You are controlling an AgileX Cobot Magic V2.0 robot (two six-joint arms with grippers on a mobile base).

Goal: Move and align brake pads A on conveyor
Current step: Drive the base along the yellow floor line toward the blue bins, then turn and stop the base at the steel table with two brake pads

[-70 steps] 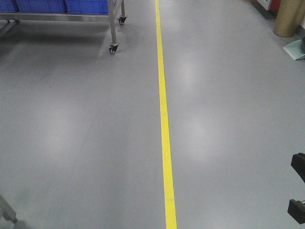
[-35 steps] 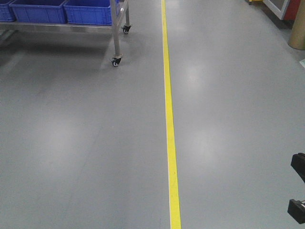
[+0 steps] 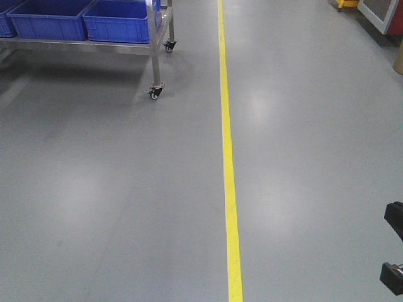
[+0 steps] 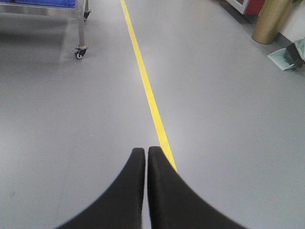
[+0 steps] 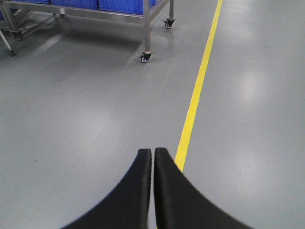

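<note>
The brake pads A and the conveyor are out of view in every frame. My left gripper [image 4: 146,151] is shut with nothing between its black fingers, hanging above the grey floor. My right gripper [image 5: 152,152] is likewise shut and holds nothing. A black part of the right arm [image 3: 394,251] shows at the right edge of the front view.
A yellow floor line [image 3: 227,151] runs away from me down the grey floor. A steel roller rack on castors [image 3: 155,50] with blue bins [image 3: 119,19] stands far left. A tan cylinder [image 4: 270,21] and a red-and-white cabinet [image 4: 245,5] are at the far right.
The view has rolled forward along the yellow line. The rack with blue bins has come nearer and lower in the frame. Neither gripper changed.
</note>
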